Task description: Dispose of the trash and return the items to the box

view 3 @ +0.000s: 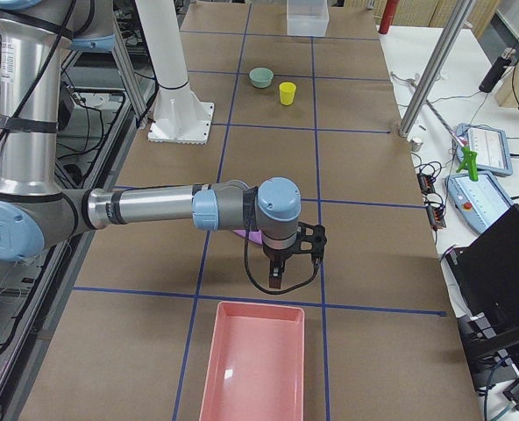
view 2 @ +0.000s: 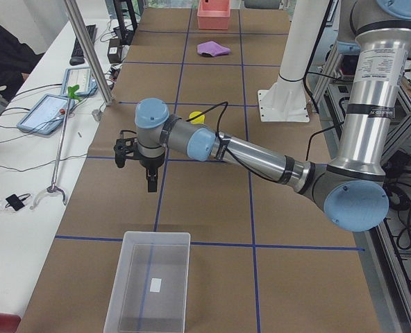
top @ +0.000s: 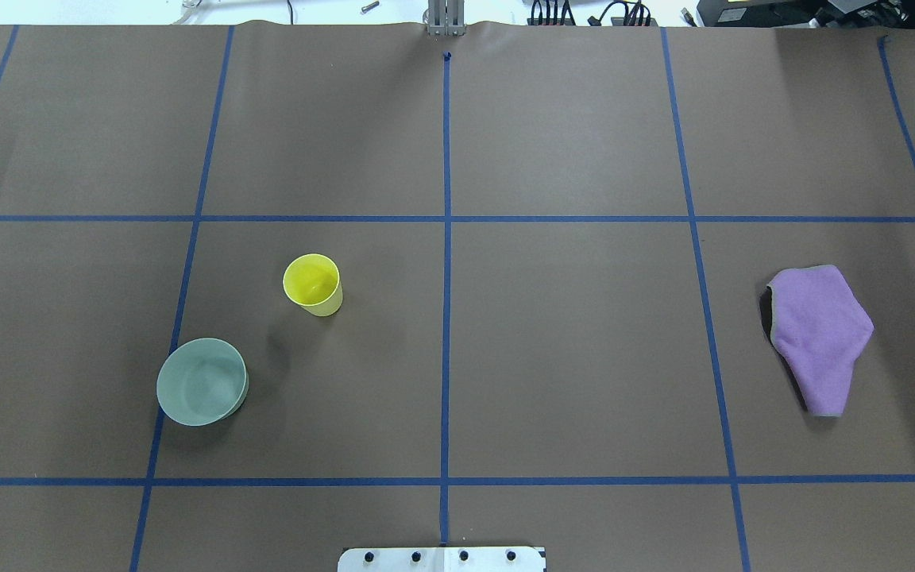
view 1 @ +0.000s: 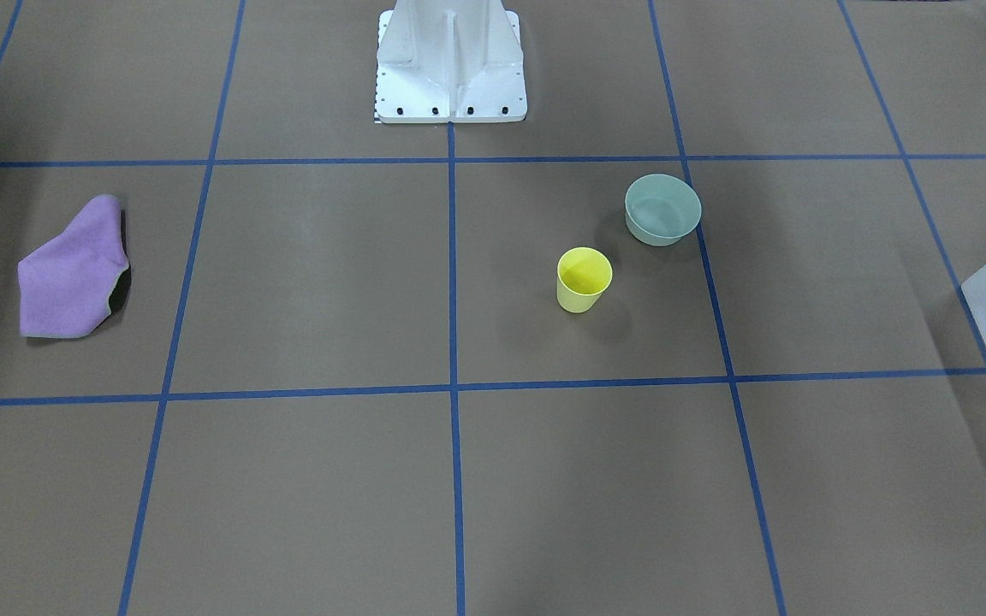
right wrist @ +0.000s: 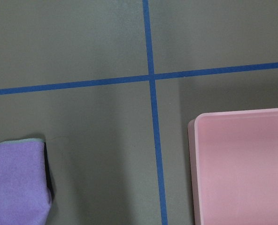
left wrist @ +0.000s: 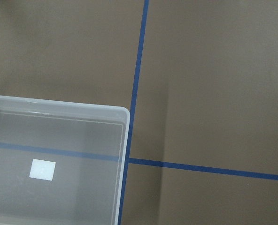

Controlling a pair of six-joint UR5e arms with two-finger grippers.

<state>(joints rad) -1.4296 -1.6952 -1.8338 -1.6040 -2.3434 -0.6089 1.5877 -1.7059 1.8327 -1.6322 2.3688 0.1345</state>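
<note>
Overhead exterior: bowl (top: 202,381) astride tape line (top: 187,270), cup (top: 313,284) near, cloth (top: 819,338) well apart.

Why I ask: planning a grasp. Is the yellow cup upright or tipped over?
Upright: the yellow cup stands on its narrow base, open rim facing up, inside visible from overhead.

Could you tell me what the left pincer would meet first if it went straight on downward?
The left pincer would probably meet bare table by a blue tape line, just beside the bin; depth is unclear.
</note>
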